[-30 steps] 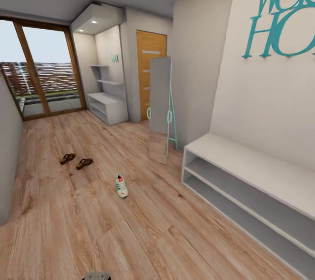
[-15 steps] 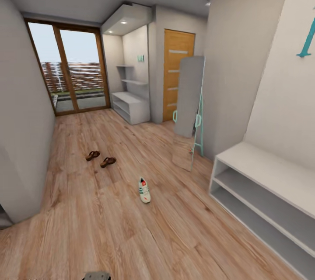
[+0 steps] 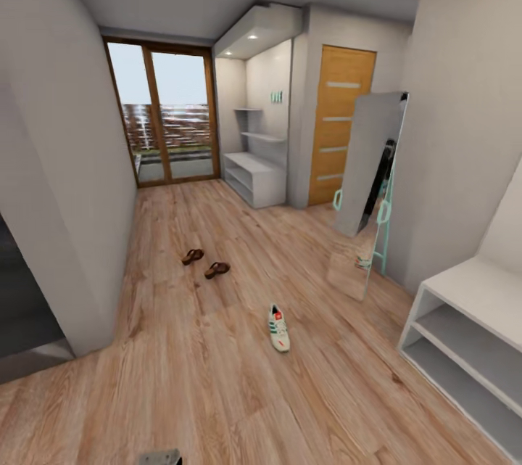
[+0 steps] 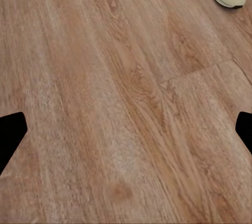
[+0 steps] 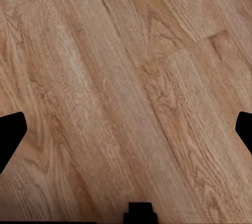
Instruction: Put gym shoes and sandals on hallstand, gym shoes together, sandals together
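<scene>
A: Where does the hallstand [image 3: 250,178] stand?
B: By the far wall. The sandals [image 3: 204,263] and one gym shoe [image 3: 279,328] lie apart on the floor [image 3: 181,378].
A: The left gripper [image 4: 126,129] and right gripper [image 5: 126,129]?
B: Fingers spread, holding nothing, ready for picking.

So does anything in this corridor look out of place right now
Yes. One white lace-up sneaker with green stripes lies alone on the wooden floor, its partner not beside it. Two dark brown sandals sit loose farther down the floor, side by side and at about the same angle, well short of the far white shoe rack.
</scene>
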Motion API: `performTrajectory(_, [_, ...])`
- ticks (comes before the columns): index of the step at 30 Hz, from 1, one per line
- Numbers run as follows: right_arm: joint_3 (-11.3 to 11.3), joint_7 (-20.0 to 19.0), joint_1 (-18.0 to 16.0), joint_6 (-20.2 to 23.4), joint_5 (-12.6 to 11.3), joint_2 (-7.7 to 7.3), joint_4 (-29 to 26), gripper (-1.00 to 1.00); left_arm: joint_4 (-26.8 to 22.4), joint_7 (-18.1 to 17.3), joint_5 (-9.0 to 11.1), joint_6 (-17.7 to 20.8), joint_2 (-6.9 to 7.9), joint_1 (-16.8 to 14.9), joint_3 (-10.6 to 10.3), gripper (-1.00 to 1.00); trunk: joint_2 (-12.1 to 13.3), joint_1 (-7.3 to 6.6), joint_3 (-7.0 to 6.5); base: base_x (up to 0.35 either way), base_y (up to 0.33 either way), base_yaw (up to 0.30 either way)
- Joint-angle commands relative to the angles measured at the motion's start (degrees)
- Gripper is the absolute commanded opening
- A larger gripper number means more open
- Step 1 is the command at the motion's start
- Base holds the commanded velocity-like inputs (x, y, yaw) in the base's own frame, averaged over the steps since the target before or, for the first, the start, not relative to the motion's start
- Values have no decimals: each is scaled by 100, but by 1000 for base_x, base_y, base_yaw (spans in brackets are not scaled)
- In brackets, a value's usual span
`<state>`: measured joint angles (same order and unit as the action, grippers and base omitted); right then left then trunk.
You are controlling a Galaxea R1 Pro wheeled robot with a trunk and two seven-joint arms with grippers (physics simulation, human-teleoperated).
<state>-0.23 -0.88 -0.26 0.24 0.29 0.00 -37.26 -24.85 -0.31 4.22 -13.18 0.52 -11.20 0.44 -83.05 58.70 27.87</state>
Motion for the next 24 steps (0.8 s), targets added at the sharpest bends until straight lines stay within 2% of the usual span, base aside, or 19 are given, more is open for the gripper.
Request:
performTrajectory(1, [-3, -9, 0, 2, 4, 0, -5, 100, 7, -3, 46, -18, 1, -5, -9, 100, -3, 3, 6, 240, 229, 272])
performTrajectory(9, [0, -9, 0, 2, 22, 0, -12, 100, -71, -4, 32, 2, 14, -25, -3, 100, -3, 3, 6, 245, 225, 50])
performTrajectory(13, [-2, -9, 0, 33, 24, 5, -153, 100, -309, 2, 28, 75, 17, -221, -6, 100, -3, 3, 6, 268, 216, 4])
performTrajectory(14, [-3, -9, 0, 70, 19, 7, -549, 100, -507, 4, 22, 338, 18, -406, -8, 100, -3, 3, 6, 277, 214, 1])
performTrajectory(18, [-3, -9, 0, 205, 17, 8, -1142, 100, -789, -11, 20, 829, 14, -646, -8, 100, -3, 3, 6, 279, 213, 1])
performTrajectory(20, [-3, -9, 0, 718, 9, 9, -1775, 100, -1130, -18, 18, 1145, 7, -815, -13, 100, -3, 3, 6, 280, 213, 0])
performTrajectory(22, [-3, -11, 0, 1035, 3, 9, -2009, 100, -1279, -19, 21, 1206, 3, -859, -15, 100, -3, 3, 6, 280, 213, 0])
performTrajectory(23, [-3, -13, -4, 1373, -2, 9, -2204, 100, -1433, -18, 23, 1250, -9, -898, -16, 100, -3, 3, 6, 280, 213, 0])
performTrajectory(24, [-3, -16, -5, 1533, -4, 9, -2287, 100, -1511, -17, 23, 1272, -21, -916, -18, 100, -3, 3, 6, 280, 213, 0])
